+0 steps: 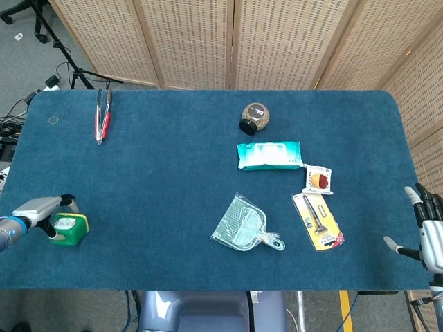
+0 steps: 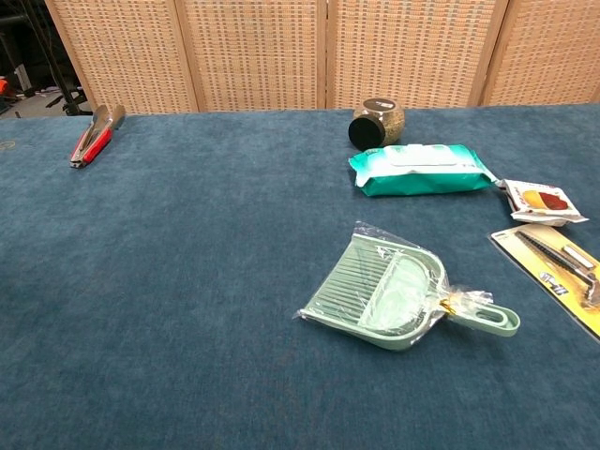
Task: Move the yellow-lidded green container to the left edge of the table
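The green container with a yellow lid (image 1: 70,230) lies tipped on the blue table (image 1: 173,180), near the left edge and toward the front. My left hand (image 1: 38,209) reaches in from past the left edge, and its fingers (image 1: 66,200) wrap the container's far and near sides, holding it. My right hand (image 1: 430,235) hovers at the table's right edge with its fingers spread and nothing in it. The chest view shows neither hand nor the container.
Red-handled tongs (image 1: 102,114) lie at the back left. To the right of the middle are a round jar (image 1: 254,117), a wipes pack (image 1: 270,155), a snack packet (image 1: 318,179), a carded tool (image 1: 318,220) and a bagged green dustpan (image 1: 243,225).
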Tool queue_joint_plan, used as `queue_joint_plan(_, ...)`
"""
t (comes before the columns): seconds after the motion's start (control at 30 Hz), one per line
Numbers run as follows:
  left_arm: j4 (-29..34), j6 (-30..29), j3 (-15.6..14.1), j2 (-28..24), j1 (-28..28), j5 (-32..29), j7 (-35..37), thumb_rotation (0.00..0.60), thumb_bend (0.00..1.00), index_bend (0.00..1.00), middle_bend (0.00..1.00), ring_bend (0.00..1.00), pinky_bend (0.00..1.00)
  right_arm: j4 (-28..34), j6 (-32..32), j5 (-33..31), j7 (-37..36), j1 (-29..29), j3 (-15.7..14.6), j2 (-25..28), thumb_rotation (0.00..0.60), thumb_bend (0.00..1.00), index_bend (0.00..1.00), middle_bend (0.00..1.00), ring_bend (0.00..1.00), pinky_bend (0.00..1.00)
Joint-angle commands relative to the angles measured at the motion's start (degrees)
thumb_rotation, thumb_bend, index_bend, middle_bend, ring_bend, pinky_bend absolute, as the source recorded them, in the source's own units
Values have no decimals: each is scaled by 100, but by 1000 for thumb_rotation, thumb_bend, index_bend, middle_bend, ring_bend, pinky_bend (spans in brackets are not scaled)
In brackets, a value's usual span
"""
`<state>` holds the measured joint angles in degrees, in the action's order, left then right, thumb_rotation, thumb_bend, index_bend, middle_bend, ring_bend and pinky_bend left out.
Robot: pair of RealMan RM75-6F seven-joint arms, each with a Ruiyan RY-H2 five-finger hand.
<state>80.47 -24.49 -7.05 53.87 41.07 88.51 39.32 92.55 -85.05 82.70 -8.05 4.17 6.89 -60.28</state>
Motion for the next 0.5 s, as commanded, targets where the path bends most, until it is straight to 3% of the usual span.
queue_joint_plan(0.03,-57,-764,231,115,-315,-233,-118,600,329,0,0,0,0,3,-2,1,-3,-2,-1,3,600,0,0,0,0,0)
queue_joint_plan(0.3,96,-1626,328,-177,-596,-90,141,600,327,0,0,0,0,18,-30,13,-23,-13,0,16,600,0,0,0,0,0)
queue_joint_plan(0.4,218,-2489,378,-314,-1002,-74,-6,600,281,0,0,0,0,19,-41,29,-19,-15,-4,15,600,0,0,0,0,0)
queue_joint_plan(0.5,159,-3774,675,103,-1686,-649,-1157,600,137,0,0,0,0,6,-59,45,2,-15,-5,-1,600,0,0,0,0,0)
